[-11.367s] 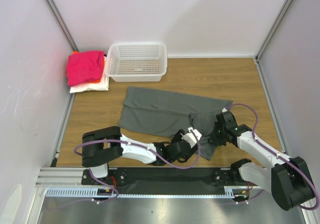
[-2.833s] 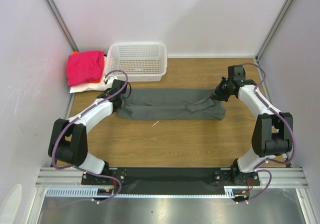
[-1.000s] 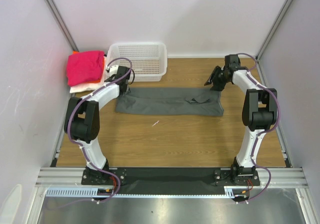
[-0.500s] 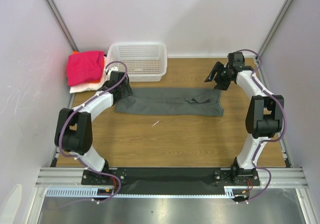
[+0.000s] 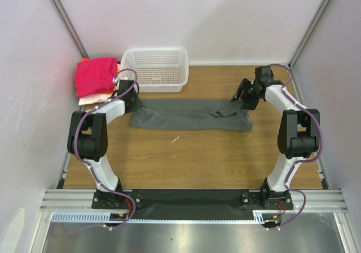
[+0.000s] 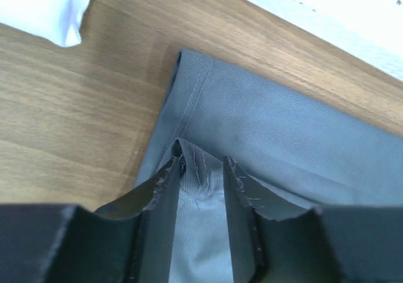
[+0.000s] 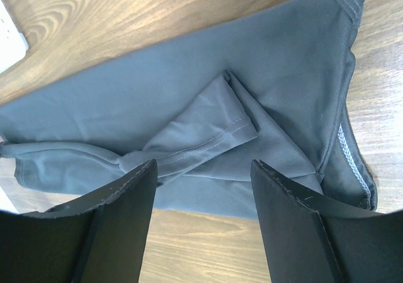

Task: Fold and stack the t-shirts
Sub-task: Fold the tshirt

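Observation:
A dark grey t-shirt (image 5: 192,114) lies folded into a long strip across the middle of the table. My left gripper (image 5: 131,99) is at its left end. In the left wrist view the left gripper (image 6: 200,166) has its jaws narrowed on a puckered fold of the grey t-shirt (image 6: 277,132) near the hemmed corner. My right gripper (image 5: 243,95) hovers over the strip's right end. In the right wrist view the right gripper (image 7: 203,166) stands wide open above the grey t-shirt (image 7: 189,87) and its folded sleeve (image 7: 208,132), touching nothing. Magenta (image 5: 96,75), orange (image 5: 116,70) and white (image 5: 101,98) t-shirts are stacked at the back left.
A white mesh basket (image 5: 153,69) stands at the back, just behind the strip's left end; its rim (image 6: 327,12) shows in the left wrist view, with the white shirt's corner (image 6: 44,5). Walls close in on the left, back and right.
My left gripper has come down on the strip's left corner and its jaws have narrowed on the cloth. My right gripper, now open, has dropped slightly toward the right end.

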You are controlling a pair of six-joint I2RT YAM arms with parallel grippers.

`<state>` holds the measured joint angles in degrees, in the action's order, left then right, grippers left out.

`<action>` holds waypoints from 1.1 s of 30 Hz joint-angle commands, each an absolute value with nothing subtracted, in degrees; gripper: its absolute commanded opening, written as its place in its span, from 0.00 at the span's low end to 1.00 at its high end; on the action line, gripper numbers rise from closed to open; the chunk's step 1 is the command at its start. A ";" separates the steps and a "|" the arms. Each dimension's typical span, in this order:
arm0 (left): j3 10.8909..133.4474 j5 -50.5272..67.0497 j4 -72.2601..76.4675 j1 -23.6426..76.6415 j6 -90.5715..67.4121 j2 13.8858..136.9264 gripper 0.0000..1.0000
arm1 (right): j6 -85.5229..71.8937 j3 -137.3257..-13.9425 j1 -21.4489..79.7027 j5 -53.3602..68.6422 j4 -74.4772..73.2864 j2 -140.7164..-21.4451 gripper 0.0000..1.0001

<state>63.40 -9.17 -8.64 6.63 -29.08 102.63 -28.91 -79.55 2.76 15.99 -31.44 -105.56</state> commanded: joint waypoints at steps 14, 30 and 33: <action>66.00 -9.49 -9.75 3.43 -28.57 103.54 0.15 | -30.67 -80.16 3.43 14.06 -29.88 -102.48 0.66; 60.75 -7.40 -9.85 4.30 -25.75 90.98 0.61 | -29.53 -79.98 5.01 14.59 -30.76 -102.48 0.66; 58.02 -6.07 -7.74 6.15 -27.24 87.73 0.60 | -29.62 -79.98 5.62 14.59 -30.76 -102.57 0.66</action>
